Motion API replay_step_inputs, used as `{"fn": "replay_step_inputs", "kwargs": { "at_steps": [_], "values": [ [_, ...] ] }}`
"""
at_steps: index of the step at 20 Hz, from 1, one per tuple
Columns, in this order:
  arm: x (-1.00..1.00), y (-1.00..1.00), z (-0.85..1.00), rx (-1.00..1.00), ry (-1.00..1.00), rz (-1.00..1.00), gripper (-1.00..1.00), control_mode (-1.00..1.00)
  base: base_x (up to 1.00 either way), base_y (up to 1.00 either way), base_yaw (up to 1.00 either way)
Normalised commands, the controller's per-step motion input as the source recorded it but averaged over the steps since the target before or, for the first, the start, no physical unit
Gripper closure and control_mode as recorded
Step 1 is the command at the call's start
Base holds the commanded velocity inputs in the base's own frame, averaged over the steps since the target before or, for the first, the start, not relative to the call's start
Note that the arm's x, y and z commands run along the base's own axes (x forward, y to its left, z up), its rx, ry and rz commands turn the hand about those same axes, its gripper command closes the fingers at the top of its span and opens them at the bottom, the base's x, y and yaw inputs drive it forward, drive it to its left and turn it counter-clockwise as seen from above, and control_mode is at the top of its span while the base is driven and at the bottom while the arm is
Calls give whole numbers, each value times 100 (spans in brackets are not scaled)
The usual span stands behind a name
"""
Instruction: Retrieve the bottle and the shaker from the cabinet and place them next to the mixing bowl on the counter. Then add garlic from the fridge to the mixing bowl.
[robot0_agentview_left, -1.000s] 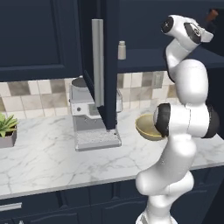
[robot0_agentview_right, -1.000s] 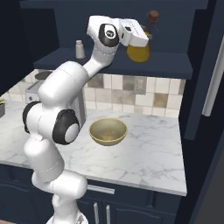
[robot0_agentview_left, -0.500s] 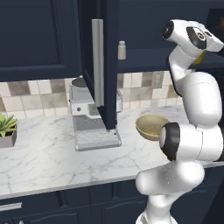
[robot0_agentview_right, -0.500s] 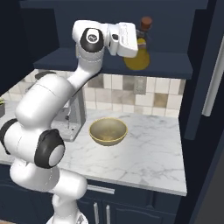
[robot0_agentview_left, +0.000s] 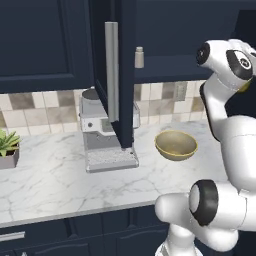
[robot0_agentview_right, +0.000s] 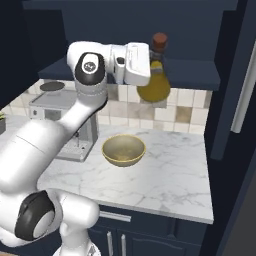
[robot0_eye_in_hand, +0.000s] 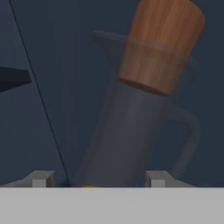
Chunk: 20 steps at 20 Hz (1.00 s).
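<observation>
Navy kitchen, marble counter (robot0_agentview_right: 170, 172) under open cabinet (robot0_agentview_left: 121, 75). Bottle (robot0_agentview_right: 154, 85) lifted clear of the cabinet shelf, above and right of mixing bowl (robot0_agentview_right: 124, 150); glass, so likely heavy, slick, breakable. Gripper (robot0_eye_in_hand: 99, 180) clamped on the bottle, best held low on the neck; shaker (robot0_agentview_left: 139, 57) on far shelf.

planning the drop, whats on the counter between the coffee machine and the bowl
Bare marble counter lies between the coffee machine and the bowl, seen in the left base view.

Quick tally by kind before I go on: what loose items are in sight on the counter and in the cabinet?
Bottle: 1, held at the gripper
Shaker: 1, on the cabinet shelf
Mixing bowl: 1, on the counter
Coffee machine: 1
Potted plant: 1
Total: 5
</observation>
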Motion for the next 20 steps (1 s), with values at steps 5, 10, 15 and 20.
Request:
{"fn": "replay_step_inputs", "kwargs": {
  "at_steps": [5, 10, 15, 20],
  "values": [
    [-98, 0, -40, -7, 18, 0, 100, -100, 0, 0, 0],
    [-65, 0, -54, -7, 22, 10, 100, -100, 0, 0, 0],
    [-1, 0, -45, -3, 13, 30, 100, -100, 0, 0, 0],
    [13, 0, -52, 0, 13, 19, 100, -100, 0, 0, 0]
  ]
}}
